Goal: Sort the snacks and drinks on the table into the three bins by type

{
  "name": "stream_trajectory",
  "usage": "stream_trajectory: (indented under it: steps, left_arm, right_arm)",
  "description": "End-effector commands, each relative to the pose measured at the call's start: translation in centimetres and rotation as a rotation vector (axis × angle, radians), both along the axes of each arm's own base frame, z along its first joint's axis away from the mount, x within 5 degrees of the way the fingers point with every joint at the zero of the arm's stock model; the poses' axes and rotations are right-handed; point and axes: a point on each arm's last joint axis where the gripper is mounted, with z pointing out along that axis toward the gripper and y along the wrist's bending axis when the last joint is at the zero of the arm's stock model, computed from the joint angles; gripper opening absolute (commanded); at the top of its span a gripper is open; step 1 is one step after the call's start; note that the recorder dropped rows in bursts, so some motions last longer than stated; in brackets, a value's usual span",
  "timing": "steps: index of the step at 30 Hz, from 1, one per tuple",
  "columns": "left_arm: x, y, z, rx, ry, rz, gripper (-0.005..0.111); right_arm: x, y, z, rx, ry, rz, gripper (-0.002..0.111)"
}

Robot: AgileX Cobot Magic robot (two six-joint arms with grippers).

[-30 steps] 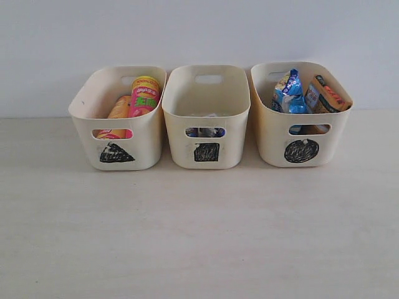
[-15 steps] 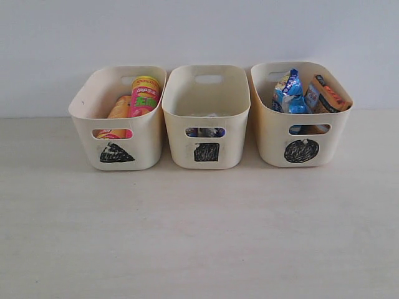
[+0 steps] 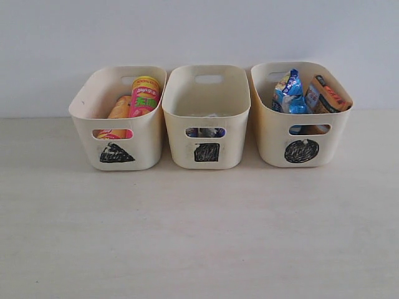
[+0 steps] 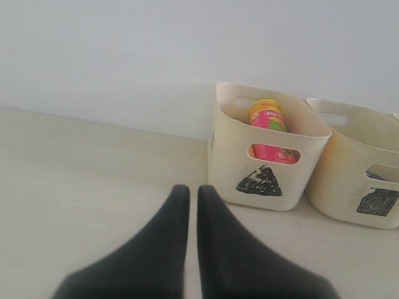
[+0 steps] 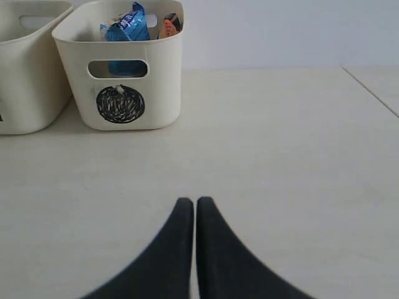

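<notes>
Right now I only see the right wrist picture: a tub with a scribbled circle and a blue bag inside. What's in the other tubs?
Observer: The triangle bin holds two chip cylinders, a pink one with a yellow lid and a yellow one.
Operator: And the middle tub?
Observer: The square bin holds something low, blue and white, barely visible.
Operator: Where's the other claw?
Observer: The left gripper is shut, empty, short of the triangle bin.

The bins [image 3: 176, 142] are smooth, matt cream plastic; the table [image 3: 187, 237] is pale, matt, faintly wood-grained; the blue bag [image 3: 288, 93] is crinkly, glossy film.
</notes>
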Motion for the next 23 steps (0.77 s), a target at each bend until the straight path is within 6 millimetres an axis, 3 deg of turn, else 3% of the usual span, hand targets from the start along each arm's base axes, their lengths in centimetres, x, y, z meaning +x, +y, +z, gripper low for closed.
stream_trajectory:
  steps: [1,23]
  left_arm:
    - [-0.01,0.02,-0.05,0.003,-0.004,0.003,0.004]
    - [-0.01,0.02,-0.05,0.003,-0.004,0.003,0.004]
  right_arm:
    - [-0.02,0.0,-0.09,0.005,-0.006,-0.003,0.0]
    - [-0.02,0.0,-0.09,0.005,-0.006,-0.003,0.0]
